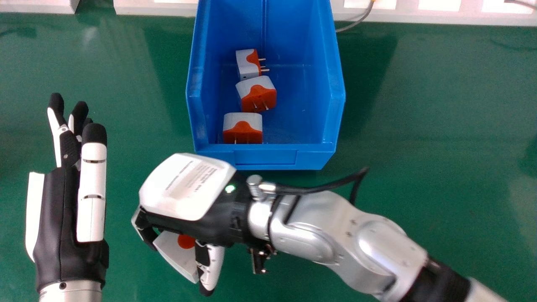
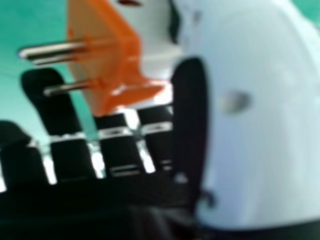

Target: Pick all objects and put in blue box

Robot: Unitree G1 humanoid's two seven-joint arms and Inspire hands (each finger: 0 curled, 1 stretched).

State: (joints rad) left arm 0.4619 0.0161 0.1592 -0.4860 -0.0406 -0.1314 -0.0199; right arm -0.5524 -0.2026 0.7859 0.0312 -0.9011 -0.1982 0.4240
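I could read no words, numbers or signs; the fine print on the pale label (image 1: 204, 176) across the white back of my right hand (image 1: 168, 197) was illegible.

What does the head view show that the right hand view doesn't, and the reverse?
Head view: the blue box, three white-and-orange adapters inside it, and the open left hand.

Right hand view: metal prongs on the held adapter.

Both: that adapter, the right hand gripping it, and green tabletop.
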